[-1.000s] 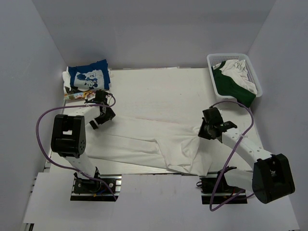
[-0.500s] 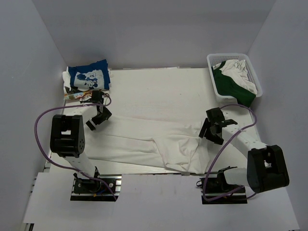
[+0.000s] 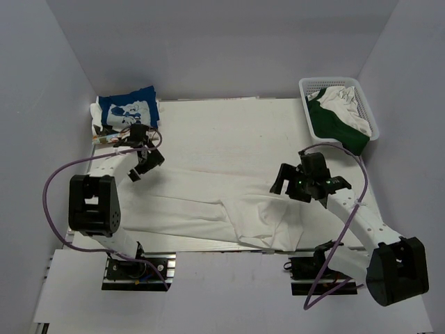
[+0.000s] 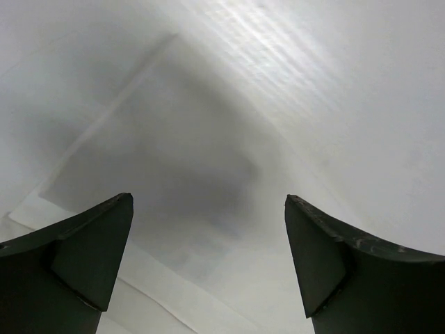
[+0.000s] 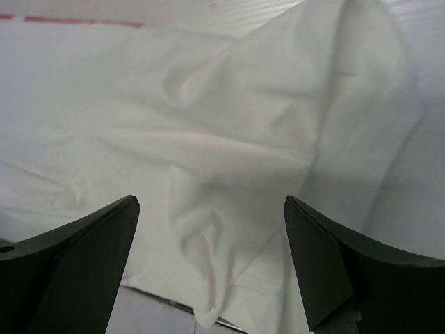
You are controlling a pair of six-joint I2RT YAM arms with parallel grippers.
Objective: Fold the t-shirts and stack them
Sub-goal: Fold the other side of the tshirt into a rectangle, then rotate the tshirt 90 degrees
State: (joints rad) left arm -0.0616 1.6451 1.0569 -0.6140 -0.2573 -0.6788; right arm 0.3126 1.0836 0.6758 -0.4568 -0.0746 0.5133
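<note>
**Both grippers open over the white shirt**

Closest to the arm bases, the white shirt [image 3: 208,202] lies spread across the near half of the table [image 3: 229,125], reaching almost from the left side to the right. Its left part is fairly smooth. Towards the right it bunches into soft folds, and one rumpled flap comes to the table's near edge.

The right gripper [image 3: 286,186] hangs over that bunched part, its fingers spread wide with nothing between them. Its wrist camera looks down past the open right gripper [image 5: 211,202] onto the creased white cloth [image 5: 229,146].

A little farther back on the left, the left gripper [image 3: 142,165] is above the shirt's far left edge, also spread wide and holding nothing. From its wrist, the left gripper [image 4: 208,200] shows a corner of the white cloth [image 4: 229,90] and bare table below it.

At the far left corner the blue shirt [image 3: 127,111] sits folded, white print up. In the far right corner a white basket [image 3: 306,87] holds green and white cloth, the green spilling over its near rim.
</note>
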